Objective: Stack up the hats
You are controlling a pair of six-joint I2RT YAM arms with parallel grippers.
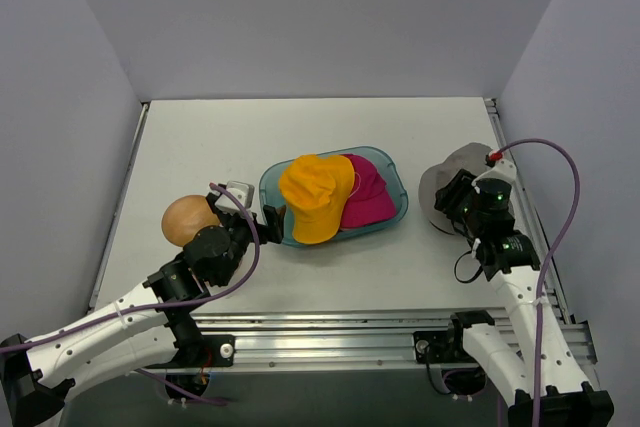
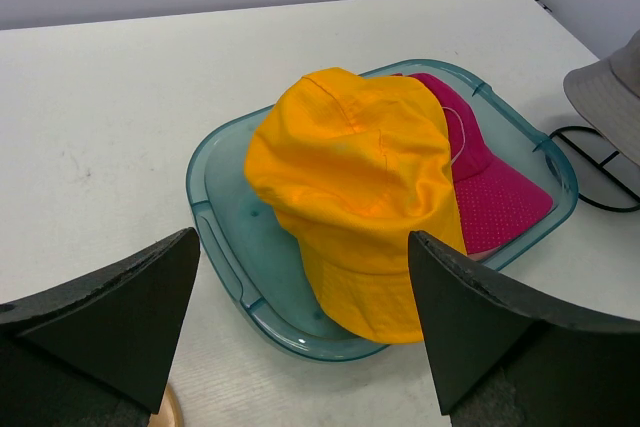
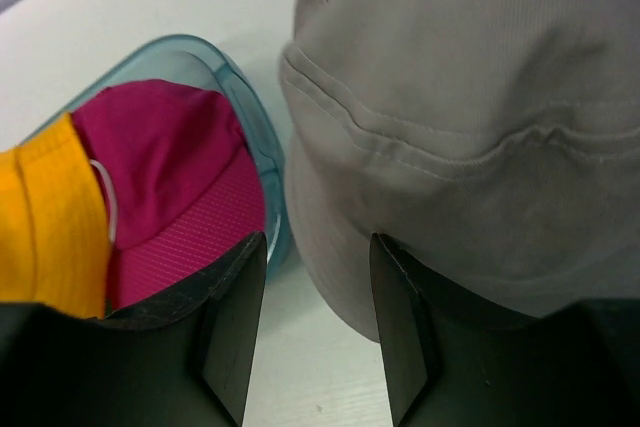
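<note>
Fingers (image 2: 110, 317) of the left gripper (image 2: 302, 239) spread wide before the translucent teal plastic tray (image 2: 197, 187), where the yellow-orange cloth hat (image 2: 350, 177) overlaps the magenta cloth hat (image 2: 500, 197). The right wrist view shows the right gripper (image 3: 317, 247) half-spread at the brim of the grey cloth hat (image 3: 450, 97).

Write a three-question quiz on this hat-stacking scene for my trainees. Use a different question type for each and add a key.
1. True or false: the yellow-orange cloth hat lies partly over the magenta cloth hat in the translucent teal plastic tray.
2. Which hat is closest to the right gripper? A: the grey cloth hat. B: the yellow-orange one. C: the magenta one.
3. Fill the gap: the jaws of the left gripper stand wide ____.

Key: 1 true; 2 A; 3 open.
</note>
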